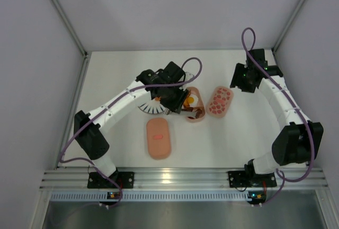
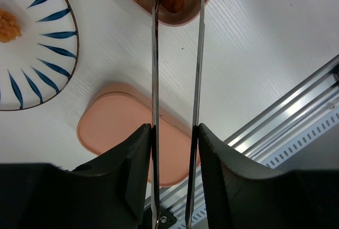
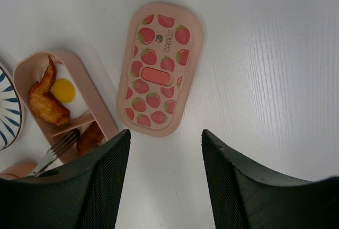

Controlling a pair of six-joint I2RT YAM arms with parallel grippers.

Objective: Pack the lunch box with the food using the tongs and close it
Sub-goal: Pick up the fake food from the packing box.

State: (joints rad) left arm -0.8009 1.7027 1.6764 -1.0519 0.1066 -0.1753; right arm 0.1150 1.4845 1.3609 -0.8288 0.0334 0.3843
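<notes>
tongs [image 2: 154, 54] clamped between left fingers [image 2: 132, 155], tips over tray [image 2: 183, 21]; right fingers [image 3: 106, 186] apart above lid [image 3: 159, 70].

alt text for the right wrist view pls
Strawberry-print lid lies flat on the white table, just beyond the open right gripper. Left of it, a pink tray holds a wing, an egg and a brown piece, with the tongs reaching in.

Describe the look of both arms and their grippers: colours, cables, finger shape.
The left arm and right arm have white links, black joints and a purple cable along each. The left gripper and right gripper have broad black fingers, the right's finely textured.
</notes>
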